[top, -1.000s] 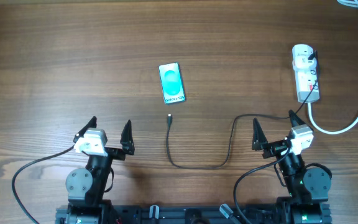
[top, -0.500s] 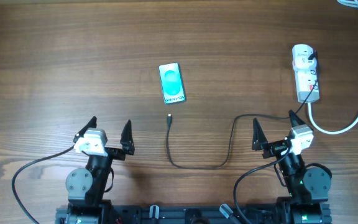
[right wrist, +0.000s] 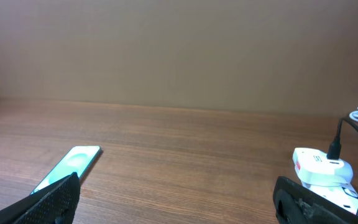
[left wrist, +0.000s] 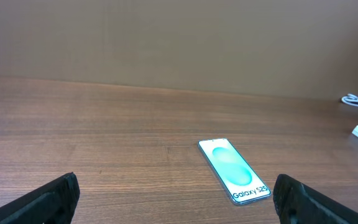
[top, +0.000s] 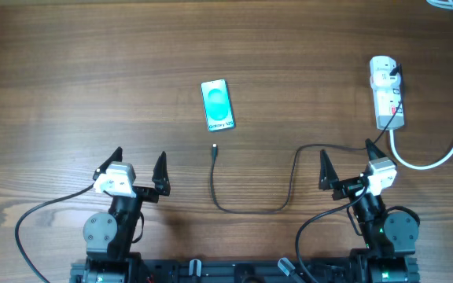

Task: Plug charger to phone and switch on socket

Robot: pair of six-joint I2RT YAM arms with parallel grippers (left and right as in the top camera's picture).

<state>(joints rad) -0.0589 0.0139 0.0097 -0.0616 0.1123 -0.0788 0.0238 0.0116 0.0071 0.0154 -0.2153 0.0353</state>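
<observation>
The phone [top: 218, 104] lies flat mid-table, turquoise screen up, white text strip at its near end; it also shows in the left wrist view [left wrist: 234, 170] and the right wrist view [right wrist: 70, 165]. The charger cable [top: 252, 209] loops on the table, its connector tip [top: 214, 147] just below the phone, unplugged. The socket [top: 386, 93] sits far right with a black plug in it; it shows in the right wrist view [right wrist: 325, 173]. My left gripper [top: 136, 169] is open and empty near the front left. My right gripper [top: 346, 162] is open and empty, below the socket.
A white cord [top: 447, 157] runs from the socket round the right side and off the top right edge. The robots' own black cables [top: 46, 212] trail by the arm bases at the front edge.
</observation>
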